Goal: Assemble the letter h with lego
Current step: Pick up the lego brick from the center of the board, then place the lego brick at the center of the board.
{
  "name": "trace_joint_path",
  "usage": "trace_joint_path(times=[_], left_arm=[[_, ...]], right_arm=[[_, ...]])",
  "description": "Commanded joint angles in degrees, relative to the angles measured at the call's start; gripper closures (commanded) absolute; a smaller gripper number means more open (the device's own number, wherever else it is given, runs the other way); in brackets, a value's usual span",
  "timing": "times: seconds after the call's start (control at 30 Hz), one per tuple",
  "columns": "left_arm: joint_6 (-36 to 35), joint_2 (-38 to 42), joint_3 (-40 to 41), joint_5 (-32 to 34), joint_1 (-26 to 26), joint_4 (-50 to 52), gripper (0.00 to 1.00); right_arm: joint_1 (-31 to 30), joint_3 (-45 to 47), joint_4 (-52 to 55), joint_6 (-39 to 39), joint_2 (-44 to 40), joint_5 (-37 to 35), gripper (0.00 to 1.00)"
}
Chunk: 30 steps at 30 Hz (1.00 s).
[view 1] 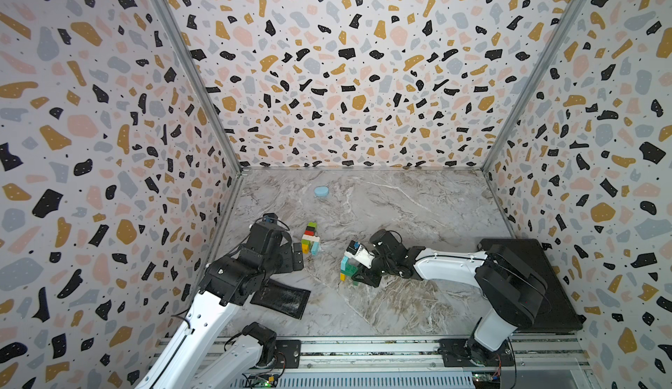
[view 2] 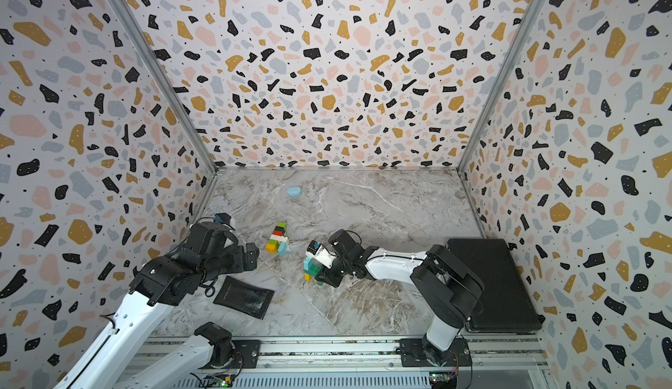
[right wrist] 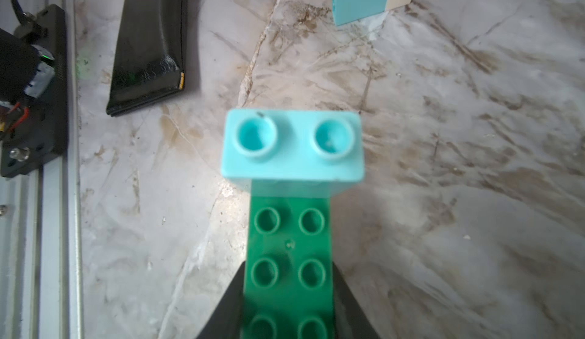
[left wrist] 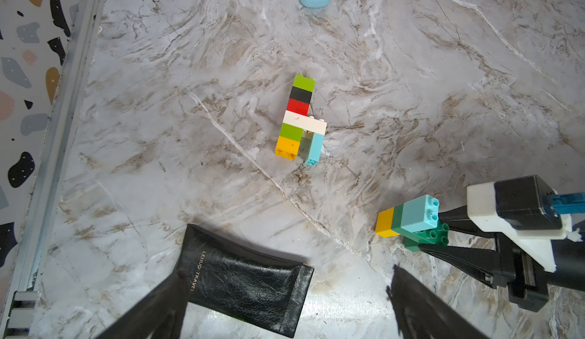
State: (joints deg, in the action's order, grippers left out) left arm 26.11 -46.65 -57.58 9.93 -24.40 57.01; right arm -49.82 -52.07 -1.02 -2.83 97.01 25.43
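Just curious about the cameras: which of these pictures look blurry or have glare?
Right wrist view: the dark green brick, close to the lens, is soft. Left wrist view: white glare on the table beside the black pouch. Both top views: evenly lit, fairly sharp.

Marble table [view 1: 418, 205] bears lego assembly [view 1: 310, 240], blue oval lump [view 1: 321, 191], black pouch [view 1: 282, 298].
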Motion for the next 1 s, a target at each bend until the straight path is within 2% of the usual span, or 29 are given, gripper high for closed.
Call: trace_joint_path(times=[0.0, 0.17, 0.3, 0.53, 0.63, 0.7, 0.97], left_arm=[[-0.64, 0.63, 0.63, -0.19, 0.32, -1.54, 0.01], [-0.71, 0.77, 0.72, -0.34, 0.32, -1.55, 0.01], [-0.65, 1.07, 0.72, -0.40, 0.32, -1.56, 0.01], [-0.84, 1.21, 0.85, -0.95, 0.28, -1.82, 0.01], [-0.88, 1.44, 0.80, -0.97, 0.32, -1.80, 0.01], [-0.97, 1.37, 0.84, -1.27, 0.32, -1.82, 0.01], [-1.06, 1.73, 0.94, -1.54, 0.32, -1.91, 0.01]], right_arm=[[1.91, -5.76, 4.97, 4.11, 1.05, 6.23, 0.79], [5.97, -15.16, 11.22, 9.75, 7.78, 17.58, 0.78], [7.92, -26.45, 23.41, 7.68, 15.77, 21.62, 0.78], [12.42, -40.84, 36.29, 7.82, 27.63, 31.70, 0.77], [13.29, -46.46, 44.16, 3.93, 32.01, 34.74, 0.73], [13.85, -49.37, 47.66, 2.33, 34.36, 34.84, 0.72], [15.54, -53.26, 50.49, 1.77, 39.10, 32.80, 0.66]])
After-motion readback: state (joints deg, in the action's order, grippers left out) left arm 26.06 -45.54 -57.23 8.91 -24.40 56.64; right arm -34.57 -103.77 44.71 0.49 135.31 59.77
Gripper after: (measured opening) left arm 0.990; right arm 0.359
